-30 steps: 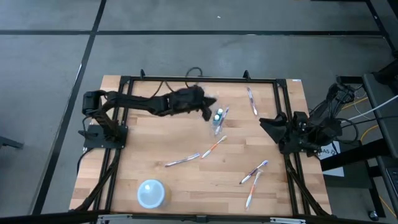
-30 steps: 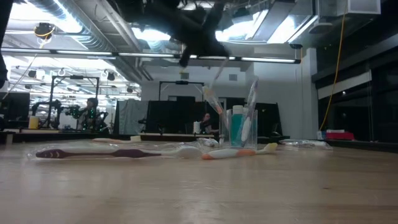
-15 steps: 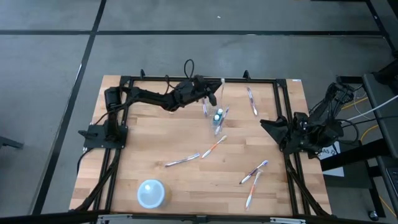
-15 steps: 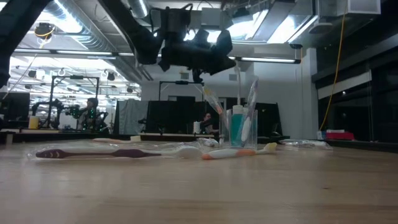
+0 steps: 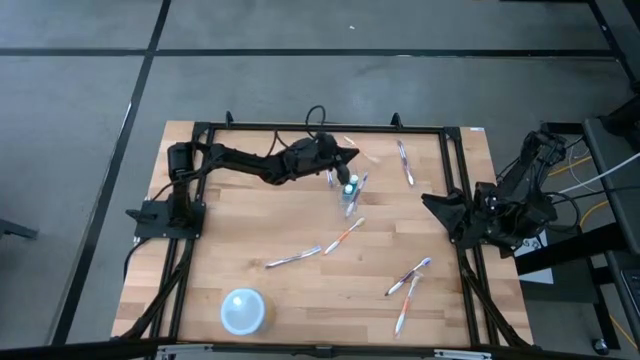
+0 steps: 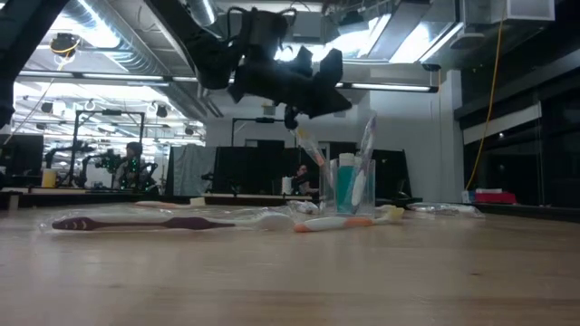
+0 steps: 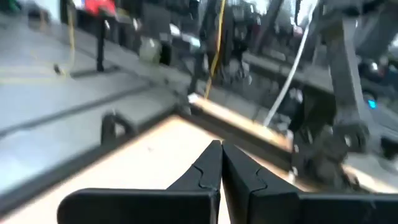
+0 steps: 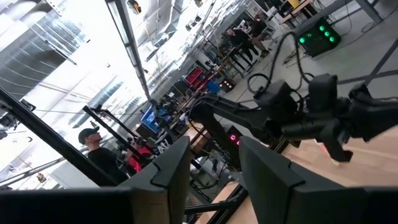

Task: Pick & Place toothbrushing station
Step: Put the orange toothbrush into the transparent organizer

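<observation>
Cup (image 5: 350, 193), clear, stands upright near the table's far edge, holding the teal tube (image 6: 345, 188) and brushes; left gripper (image 5: 349, 154) hovers above it, pinched shut and empty; right gripper (image 5: 428, 201) waits beside, fingers parted.

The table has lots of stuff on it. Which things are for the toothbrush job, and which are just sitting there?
For the job:
- clear cup
- teal tube standing in the cup
- toothbrushes in the cup
- loose toothbrushes on the wood, such as the orange one and the purple one

Just sitting there:
- pale blue bowl near the front edge
</observation>
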